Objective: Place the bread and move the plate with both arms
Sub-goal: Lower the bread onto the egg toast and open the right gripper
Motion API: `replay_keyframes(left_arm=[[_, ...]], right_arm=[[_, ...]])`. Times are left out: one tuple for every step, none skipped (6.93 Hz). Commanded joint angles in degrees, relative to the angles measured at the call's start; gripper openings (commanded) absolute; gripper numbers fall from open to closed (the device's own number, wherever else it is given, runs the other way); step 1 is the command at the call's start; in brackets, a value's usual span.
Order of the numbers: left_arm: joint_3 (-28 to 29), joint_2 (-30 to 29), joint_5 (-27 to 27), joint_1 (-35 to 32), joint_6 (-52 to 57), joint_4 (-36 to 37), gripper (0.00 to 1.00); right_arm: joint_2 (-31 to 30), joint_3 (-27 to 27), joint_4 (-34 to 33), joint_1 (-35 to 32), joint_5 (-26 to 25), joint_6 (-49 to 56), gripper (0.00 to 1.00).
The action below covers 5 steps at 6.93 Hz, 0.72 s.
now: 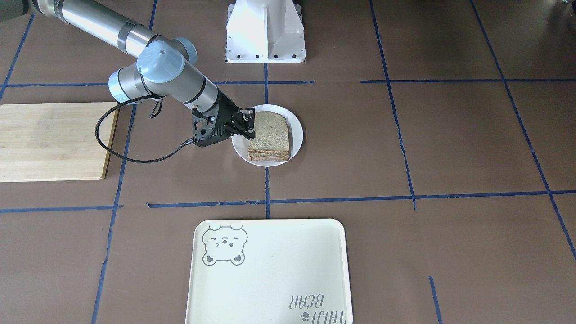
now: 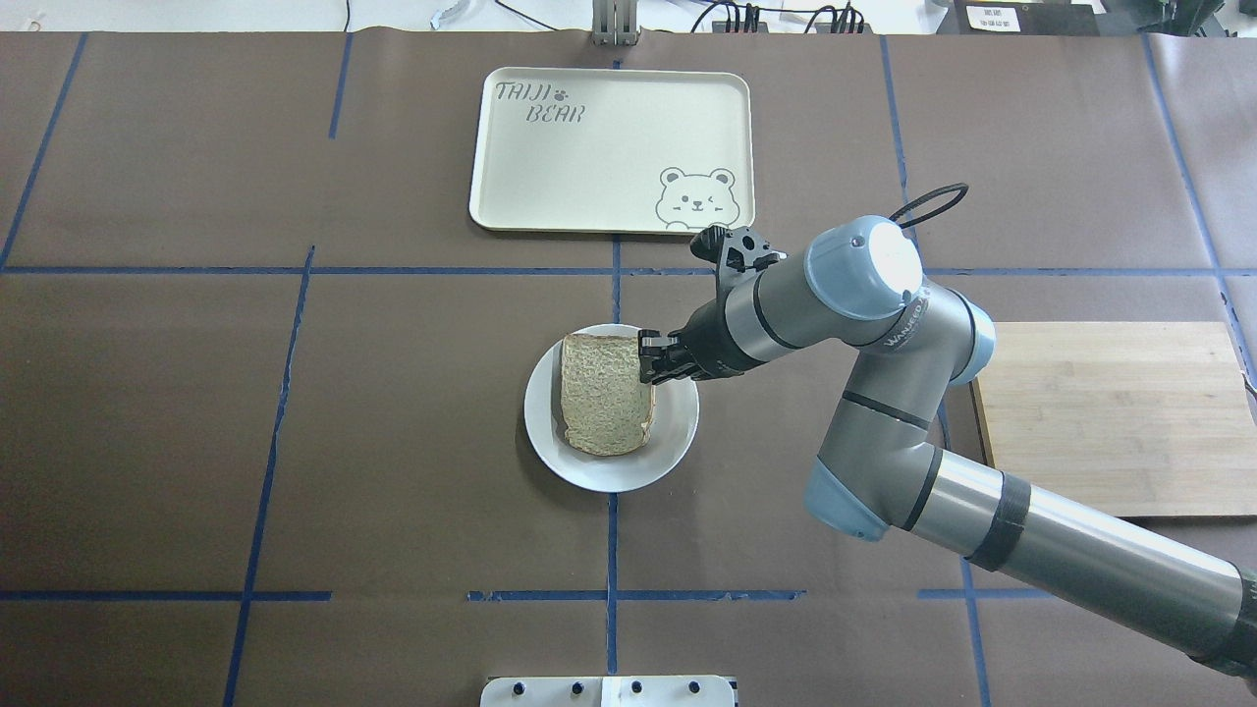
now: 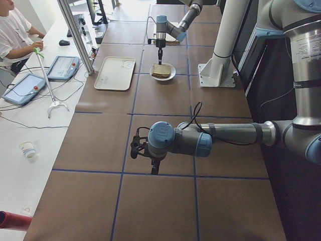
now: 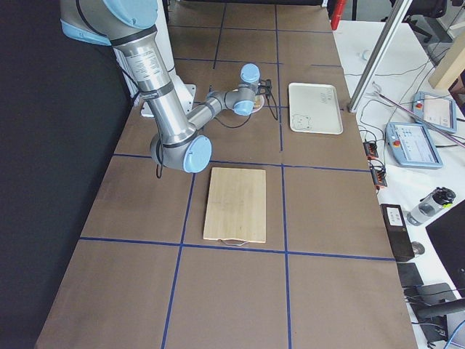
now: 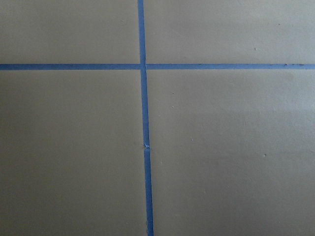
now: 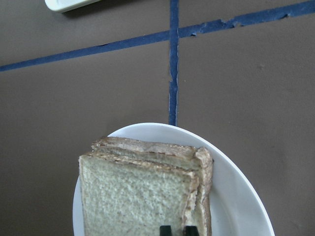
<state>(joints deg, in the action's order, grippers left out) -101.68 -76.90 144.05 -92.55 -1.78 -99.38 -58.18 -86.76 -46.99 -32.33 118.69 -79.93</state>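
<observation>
The white plate [image 1: 296,120] sits at the table's middle and bears a stack of tan bread [image 1: 270,135] slices lying flat. They also show in the overhead view, plate [image 2: 678,442] and bread [image 2: 604,403], and in the right wrist view, plate [image 6: 236,196] and bread [image 6: 133,196]. My right gripper [image 1: 248,128] [image 2: 646,358] is at the top slice's edge nearest the arm, its fingertips [image 6: 165,230] close together; I cannot tell whether they touch it. My left gripper [image 3: 154,170] hangs over bare table far from the plate; I cannot tell if it is open.
A cream tray with a bear drawing [image 2: 609,147] lies beyond the plate. A wooden cutting board [image 2: 1110,412] lies on the right arm's side. The white pedestal base [image 1: 265,31] stands behind the plate. Blue tape lines cross the brown table.
</observation>
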Motion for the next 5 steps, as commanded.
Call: replay_keyframes(left_arm=[[-0.2,0.0,0.0,0.0,-0.1,0.0,1.0],[-0.2,0.0,0.0,0.1,-0.5,-0.1,1.0],[-0.3,-0.3,0.2,1.1,-0.5,-0.1,1.0],[-1.2,-0.4,6.3,5.0,-4.9,-0.4,1.0],[-1.9,-0.5,8.0,9.2,-14.3,-5.2,1.0]], right_arm=[[-0.4,0.2,0.1,-0.1,0.1,0.5,0.42],[-0.4,0.1,0.1,-0.4,0.1,0.4,0.63],[-0.4,-1.0,0.0,-1.5,0.4,-0.3,0.99],[-1.3,-2.8,-0.8,-3.2,0.8,-0.5,1.0],[-5.7,-7.2,-2.9,-5.1,3.1,-0.5,1.0]])
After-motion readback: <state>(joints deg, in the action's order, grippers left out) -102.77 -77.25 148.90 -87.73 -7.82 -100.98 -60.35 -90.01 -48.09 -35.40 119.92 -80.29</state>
